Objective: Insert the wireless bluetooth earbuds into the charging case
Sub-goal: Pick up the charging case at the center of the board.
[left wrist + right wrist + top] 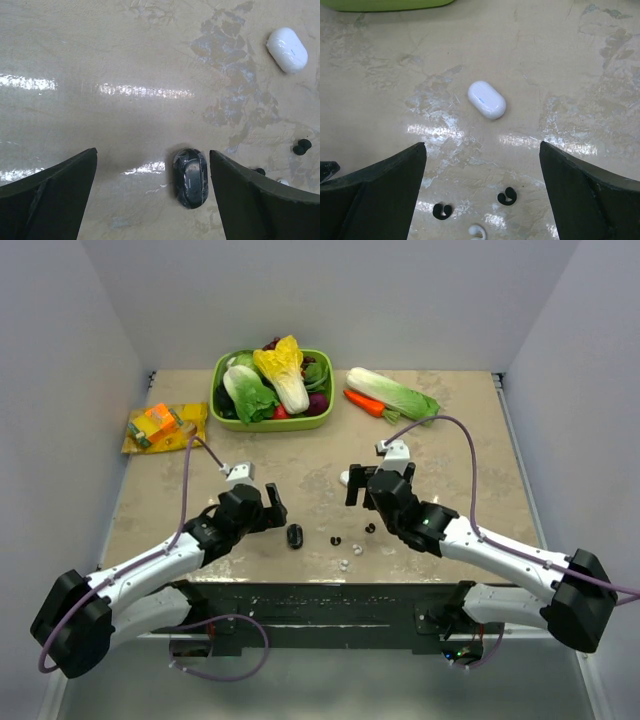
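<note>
Two tiny black earbuds lie on the table between the arms; the right wrist view shows them as curled shapes near its bottom edge. A black oval charging case, lid shut, lies flat just right of my left gripper. In the left wrist view the case sits between the open jaws of the left gripper, close to the right finger and not touching it. My right gripper hovers open above the buds, holding nothing.
A white oval case lies beyond the right gripper. Small white buds lie by the black ones. A green bowl of vegetables, a cabbage and carrot and orange packets are at the back.
</note>
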You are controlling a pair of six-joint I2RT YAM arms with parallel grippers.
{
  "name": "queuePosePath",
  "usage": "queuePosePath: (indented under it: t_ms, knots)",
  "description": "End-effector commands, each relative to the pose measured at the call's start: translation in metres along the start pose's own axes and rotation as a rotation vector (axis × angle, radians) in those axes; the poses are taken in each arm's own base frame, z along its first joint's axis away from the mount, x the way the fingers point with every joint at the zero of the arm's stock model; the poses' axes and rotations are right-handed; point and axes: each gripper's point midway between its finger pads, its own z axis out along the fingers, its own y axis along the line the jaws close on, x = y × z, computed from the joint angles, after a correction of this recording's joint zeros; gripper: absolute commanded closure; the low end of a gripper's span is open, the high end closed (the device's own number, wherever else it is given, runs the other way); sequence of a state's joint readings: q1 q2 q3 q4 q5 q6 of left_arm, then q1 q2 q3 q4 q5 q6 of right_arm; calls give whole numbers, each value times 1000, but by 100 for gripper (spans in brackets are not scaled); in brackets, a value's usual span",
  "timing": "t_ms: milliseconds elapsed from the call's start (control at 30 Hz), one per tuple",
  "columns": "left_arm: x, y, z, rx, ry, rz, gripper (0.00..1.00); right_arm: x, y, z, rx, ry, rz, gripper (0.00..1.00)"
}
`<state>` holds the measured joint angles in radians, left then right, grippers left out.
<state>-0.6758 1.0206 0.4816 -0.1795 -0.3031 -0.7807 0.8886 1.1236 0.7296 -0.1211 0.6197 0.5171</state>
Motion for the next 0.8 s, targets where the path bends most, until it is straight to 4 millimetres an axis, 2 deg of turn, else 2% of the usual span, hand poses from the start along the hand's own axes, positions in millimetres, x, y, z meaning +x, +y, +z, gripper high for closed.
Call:
queuePosePath:
  t_ms: [0,33,133,233,267,367,567,600,633,667,767]
  knots:
    - [-14,-20,-1,85,-47,19,2,-21,8,-1,1,-36,48,4]
    - [-15,-25,-2,113,-52,30,2,-19,10,-1,-12,-30,51,4]
    - [-37,-60,-4,254,-123,63,0,-24,20,-9,-85,-32,72,7]
    - [-47,-85,9,268,-110,169,0,-40,22,-22,-130,-71,111,7]
    - [-54,-99,22,253,-95,203,1,-44,22,-26,-137,-80,121,8]
    - [-53,-122,48,277,-53,343,5,-63,19,-42,-152,-111,140,8]
    - [-79,-168,66,423,-146,552,4,-75,5,-65,-145,-122,143,8]
    - [-80,-172,70,429,-130,586,4,-75,4,-67,-153,-121,144,8]
    - [-76,-167,78,403,-91,640,4,-73,4,-70,-167,-120,145,8]
    - [-79,-177,84,423,-79,664,4,-77,3,-77,-187,-134,157,8]
    - [-71,-185,94,475,-65,736,3,-74,7,-84,-250,-138,164,7]
